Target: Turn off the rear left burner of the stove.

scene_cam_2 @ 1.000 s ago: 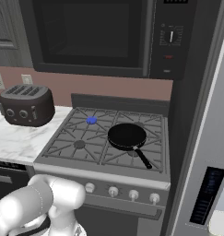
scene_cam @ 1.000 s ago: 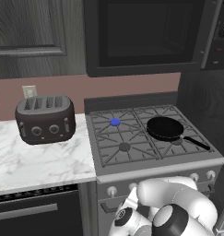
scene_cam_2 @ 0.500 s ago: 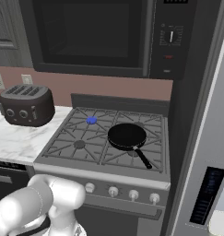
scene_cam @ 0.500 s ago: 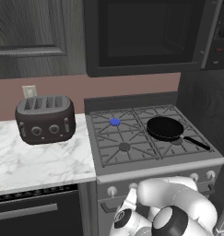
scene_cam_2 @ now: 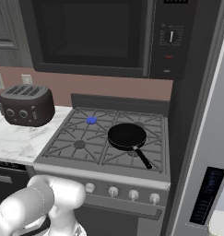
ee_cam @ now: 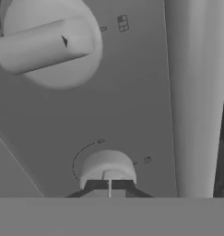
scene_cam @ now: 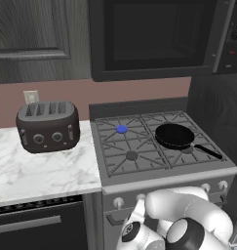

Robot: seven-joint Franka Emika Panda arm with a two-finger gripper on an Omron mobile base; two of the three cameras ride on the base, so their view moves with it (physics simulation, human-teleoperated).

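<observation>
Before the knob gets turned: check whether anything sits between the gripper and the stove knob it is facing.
Nothing visible does. In the hand view the gripper, fingertips shut together, sits right at the knob on the stove front panel, with no object between them. The rear left burner shows blue.

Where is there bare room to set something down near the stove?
Bare marble counter in front of the toaster, left of the stove. The front left grate is free. The right side is crowded by the black pan.

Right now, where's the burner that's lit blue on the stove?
The rear left burner glows blue at the stove's back left corner, behind the dark front-left cap, left of the black pan.
</observation>
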